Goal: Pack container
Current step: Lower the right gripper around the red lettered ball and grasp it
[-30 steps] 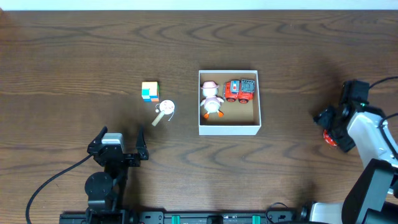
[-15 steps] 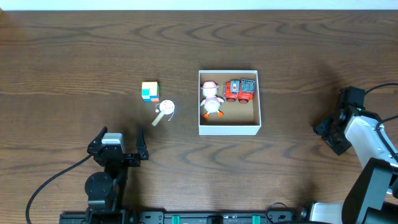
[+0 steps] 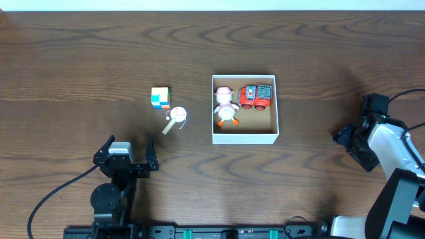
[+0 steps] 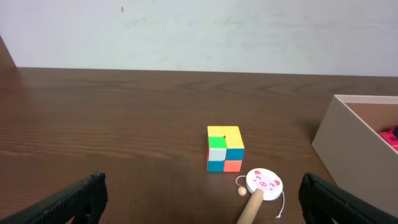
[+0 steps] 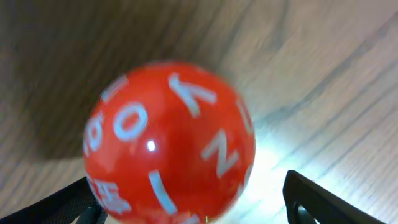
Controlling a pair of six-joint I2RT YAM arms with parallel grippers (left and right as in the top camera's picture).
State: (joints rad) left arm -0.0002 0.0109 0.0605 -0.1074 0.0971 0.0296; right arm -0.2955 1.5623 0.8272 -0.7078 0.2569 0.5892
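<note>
The container (image 3: 244,137), a white-walled box with a brown bottom, sits mid-table and holds a white and pink figure (image 3: 226,106) and a red toy truck (image 3: 256,96). A coloured cube (image 3: 159,97) and a pig-face rattle drum (image 3: 176,118) lie left of it. In the left wrist view the cube (image 4: 224,148), the drum (image 4: 264,184) and the container's wall (image 4: 351,140) show ahead of my open, empty left gripper (image 4: 202,199). My right gripper (image 3: 350,141) is open around a red ball with white letters (image 5: 171,140). The ball is hidden under the gripper in the overhead view.
My left gripper (image 3: 126,154) rests near the table's front edge, below the cube and drum. A pale wall stands behind the far table edge (image 4: 199,68). The right arm's cable runs off the right side.
My right gripper has come down and toward the front over the red ball, which showed beside it one second ago and is now covered. The left arm has not moved.
</note>
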